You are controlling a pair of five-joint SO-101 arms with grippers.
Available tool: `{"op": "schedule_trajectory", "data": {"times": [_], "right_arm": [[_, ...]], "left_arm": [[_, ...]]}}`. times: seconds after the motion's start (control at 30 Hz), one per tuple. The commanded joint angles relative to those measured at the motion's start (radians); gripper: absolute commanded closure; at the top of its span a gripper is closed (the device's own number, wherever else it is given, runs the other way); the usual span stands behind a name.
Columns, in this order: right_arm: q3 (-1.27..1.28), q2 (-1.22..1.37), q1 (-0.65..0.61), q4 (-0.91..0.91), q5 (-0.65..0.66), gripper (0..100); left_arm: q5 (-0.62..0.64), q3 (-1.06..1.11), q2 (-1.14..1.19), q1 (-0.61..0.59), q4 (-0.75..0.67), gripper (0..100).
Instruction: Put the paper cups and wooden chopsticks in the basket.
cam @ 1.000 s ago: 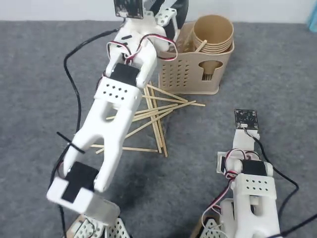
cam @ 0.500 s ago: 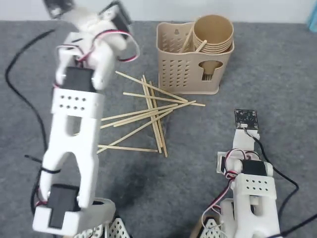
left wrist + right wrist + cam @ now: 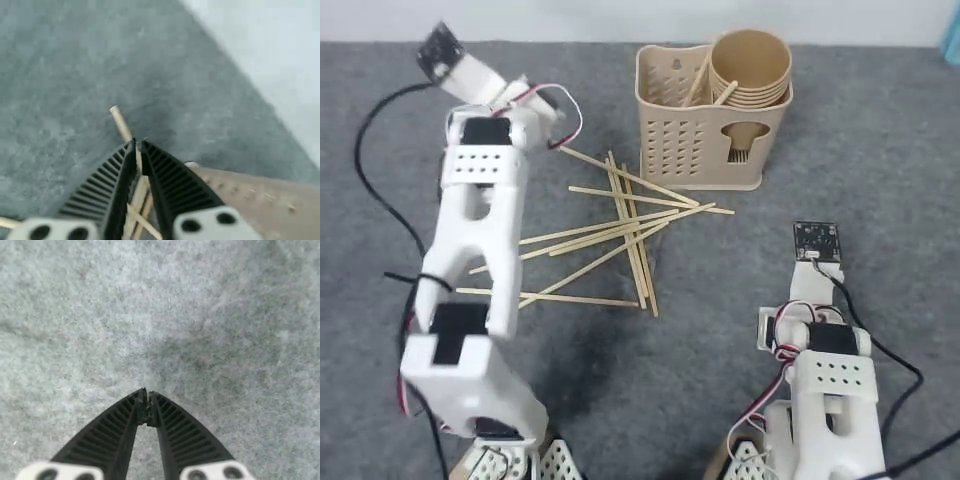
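left end effector shut on nothing above the chopsticks, cups already in the basket

the left end effector (image 3: pixel 137 145) has its two black ribbed fingers (image 3: pixel 112 185) pressed nearly together with nothing between them, above a single wooden chopstick (image 3: pixel 120 125). a short length of the stick, with its blunt end, shows past the fingertips on the grey table (image 3: pixel 60 75). behind the tips, back toward the wrist, more of the stick shows in the narrow gap between the fingers. other sticks cross beneath it. the tan perforated basket (image 3: pixel 260 200) sits near this end effector, off to one side of its fingers.

from above, that stick runs away from the left end effector toward the foot of the basket (image 3: pixel 700 150). the loose chopsticks (image 3: pixel 620 235) lie in a crossed heap on the table, on the side of this end effector that faces the arm bases. a stack of paper cups (image 3: pixel 752 60) stands in the basket's compartment farther from the left end effector. at least two sticks (image 3: pixel 698 78) lean tilted inside the basket.

the right end effector (image 3: pixel 146 392) has its fingers pressed together with nothing between them, tips touching. bare grey table (image 3: pixel 200 315) lies beyond its tips. it is well apart from the heap and the basket.
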Motion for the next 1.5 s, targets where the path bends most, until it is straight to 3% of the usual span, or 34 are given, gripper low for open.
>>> {"op": "schedule_trajectory", "data": {"times": [0.0,0.1,0.2,0.4,0.53,1.2,1.33,1.47], "right_arm": [[-0.008,-0.021,0.004,0.005,0.017,99.0],[-0.008,-0.021,0.004,0.004,0.017,99.0],[-0.008,-0.021,0.004,0.002,0.017,99.0],[-0.008,-0.021,0.002,-0.004,0.017,99.0],[-0.008,-0.021,0.002,-0.004,0.017,99.0],[-0.011,-0.021,-0.004,-0.005,0.017,99.0],[-0.012,-0.021,-0.002,-0.005,0.017,99.0],[-0.014,-0.021,-0.002,-0.005,0.017,99.0]], "left_arm": [[0.075,-0.013,0.081,0.003,-0.057,91],[0.104,-0.013,0.135,0.011,-0.094,83],[0.115,-0.013,0.183,0.012,-0.140,82],[0.143,-0.033,0.275,0.011,-0.232,90],[0.144,-0.147,0.381,0.011,-0.218,92],[0.172,-1.013,0.950,0.009,0.259,92],[0.172,-1.171,1.011,0.009,0.361,100],[0.170,-1.360,1.046,0.009,0.516,99]]}}
